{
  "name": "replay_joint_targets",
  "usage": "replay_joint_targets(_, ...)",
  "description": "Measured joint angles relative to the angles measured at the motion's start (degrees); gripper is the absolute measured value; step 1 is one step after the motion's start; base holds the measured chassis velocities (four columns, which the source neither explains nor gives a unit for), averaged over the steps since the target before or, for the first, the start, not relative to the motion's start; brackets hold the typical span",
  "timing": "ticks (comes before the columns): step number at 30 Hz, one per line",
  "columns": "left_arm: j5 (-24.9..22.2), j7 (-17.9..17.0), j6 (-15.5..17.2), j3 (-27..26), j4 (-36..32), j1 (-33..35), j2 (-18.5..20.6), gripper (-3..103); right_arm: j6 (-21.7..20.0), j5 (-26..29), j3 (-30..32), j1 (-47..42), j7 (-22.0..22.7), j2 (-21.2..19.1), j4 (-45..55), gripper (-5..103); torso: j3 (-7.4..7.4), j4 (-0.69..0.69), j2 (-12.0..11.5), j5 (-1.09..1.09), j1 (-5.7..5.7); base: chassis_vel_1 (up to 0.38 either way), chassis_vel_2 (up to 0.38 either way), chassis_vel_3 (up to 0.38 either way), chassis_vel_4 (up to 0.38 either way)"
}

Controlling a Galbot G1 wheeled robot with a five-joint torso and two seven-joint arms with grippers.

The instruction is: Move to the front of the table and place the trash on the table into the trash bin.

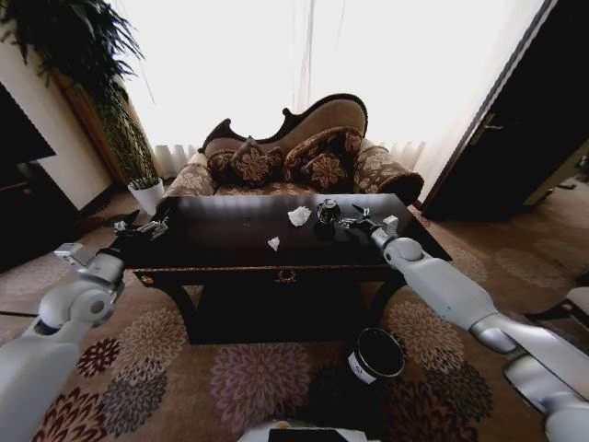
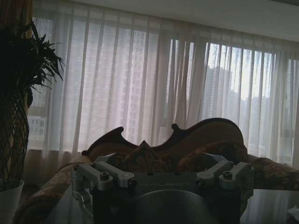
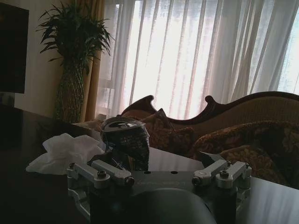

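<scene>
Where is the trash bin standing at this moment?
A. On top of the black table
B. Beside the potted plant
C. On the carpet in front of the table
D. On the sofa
C: the trash bin stands on the patterned carpet, in front of the table.

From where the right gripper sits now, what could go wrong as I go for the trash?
1. The right gripper, open, is low over the table close beside the dark crushed cup; a skewed approach may nudge it away or into the white paper wad.
2. The small white scrap lies apart, nearer the front edge, and could be swept off.
3. The trash bin stands on the floor below the right arm; a careless swing might tip it.
</scene>
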Motion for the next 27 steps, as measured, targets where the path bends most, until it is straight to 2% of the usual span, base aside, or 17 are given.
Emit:
replay_joint_targets(9, 0.0, 0.0, 0.0, 0.0, 0.0, 0.0, 0.0, 100, 0.2, -0.1, -1.3, 1.1, 0.0, 1.5, -1.3, 101, 0.0, 0.01, 0.0, 0.0, 0.0, 0.0, 0.0, 0.0, 0.0)
replay_joint_targets(11, 0.0, 0.0, 0.0, 0.0, 0.0, 0.0, 0.0, 100, 0.5, -0.1, -1.3, 1.0, 0.0, 1.8, -1.9, 91, 0.0, 0.0, 0.0, 0.0, 0.0, 0.0, 0.0, 0.0, 0.0)
replay_joint_targets(13, 0.0, 0.0, 0.0, 0.0, 0.0, 0.0, 0.0, 100, 0.8, -0.1, -1.3, 1.0, 0.0, 1.9, -2.2, 91, 0.0, 0.0, 0.0, 0.0, 0.0, 0.0, 0.0, 0.0, 0.0)
replay_joint_targets(16, 0.0, 0.0, 0.0, 0.0, 0.0, 0.0, 0.0, 100, 1.0, -0.1, -1.3, 1.0, 0.0, 2.3, -2.4, 74, 0.0, 0.0, 0.0, 0.0, 0.0, 0.0, 0.0, 0.0, 0.0)
replay_joint_targets(18, 0.0, 0.0, 0.0, 0.0, 0.0, 0.0, 0.0, 100, 1.0, -0.1, -1.2, 0.9, -0.1, 2.4, -2.4, 74, 0.0, 0.0, 0.0, 0.0, 0.0, 0.0, 0.0, 0.0, 0.0)
replay_joint_targets(21, 0.0, 0.0, 0.0, 0.0, 0.0, 0.0, 0.0, 100, 1.1, 0.0, -1.1, 0.9, -0.1, 2.5, -2.3, 58, 0.0, 0.0, 0.0, 0.0, 0.0, 0.0, 0.0, 0.0, 0.0)
replay_joint_targets(22, 0.0, 0.0, 0.0, 0.0, 0.0, 0.0, 0.0, 100, 1.1, 0.0, -1.1, 0.9, -0.1, 2.5, -2.3, 58, 0.0, 0.0, 0.0, 0.0, 0.0, 0.0, 0.0, 0.0, 0.0)
replay_joint_targets(25, 0.0, 0.0, 0.0, 0.0, 0.0, 0.0, 0.0, 100, 1.3, 0.1, -0.6, 0.4, -0.2, 2.3, -1.9, 41, 0.0, 0.0, 0.0, 0.0, 0.0, 0.0, 0.0, 0.0, 0.0)
replay_joint_targets(27, 0.0, 0.0, 0.0, 0.0, 0.0, 0.0, 0.0, 100, 1.3, 0.1, -0.4, 0.1, -0.2, 2.2, -1.7, 41, 0.0, 0.0, 0.0, 0.0, 0.0, 0.0, 0.0, 0.0, 0.0)
